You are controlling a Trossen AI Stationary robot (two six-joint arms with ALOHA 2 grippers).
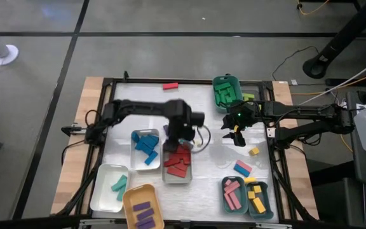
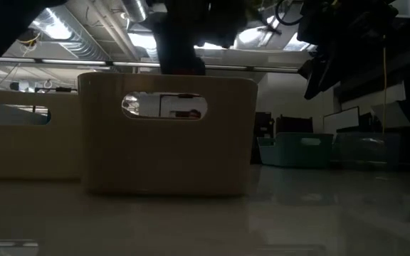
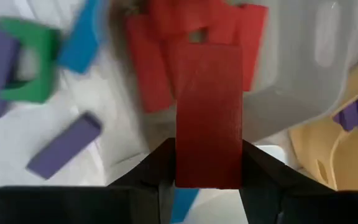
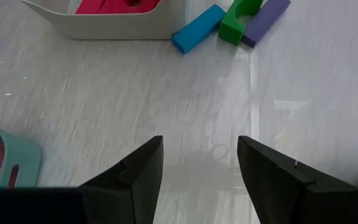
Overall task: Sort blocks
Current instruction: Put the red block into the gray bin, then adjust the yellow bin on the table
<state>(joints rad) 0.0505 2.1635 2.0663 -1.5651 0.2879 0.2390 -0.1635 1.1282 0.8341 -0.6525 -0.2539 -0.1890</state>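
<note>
Red is what our left gripper (image 3: 207,168) is clamped on: a red block (image 3: 208,115) sits upright between its two fingers, hanging over the grey tray (image 1: 176,170) near the middle of the table (image 1: 211,121), where several more red blocks (image 1: 178,161) already lie in a heap. Just left of that tray we see a white tray (image 1: 146,149) with blue blocks (image 1: 147,145). Nearer the front edge on the left stands another white tray (image 1: 108,187) with teal blocks (image 1: 119,186), and beside it an orange tray (image 1: 143,205) with purple blocks (image 1: 145,214).

Our right gripper (image 4: 201,165) hovers right of centre with its fingers spread apart and nothing between them, over bare tabletop. Its wrist view shows a blue block (image 4: 198,28), a green block (image 4: 240,17) and a purple block (image 4: 265,21) lying loose together on the table, close to the grey tray.

On the far right a green tray (image 1: 227,92) holds green blocks (image 1: 225,94). At the near right, two teal trays stand side by side: one (image 1: 233,194) with pink blocks (image 1: 233,193), the other (image 1: 258,198) with yellow blocks (image 1: 257,200). Loose on the table we also see a lone red block (image 1: 171,86) at the far edge, a small yellow block (image 1: 254,151) on the right, and a pink and blue pair (image 1: 243,168) just nearer.
</note>
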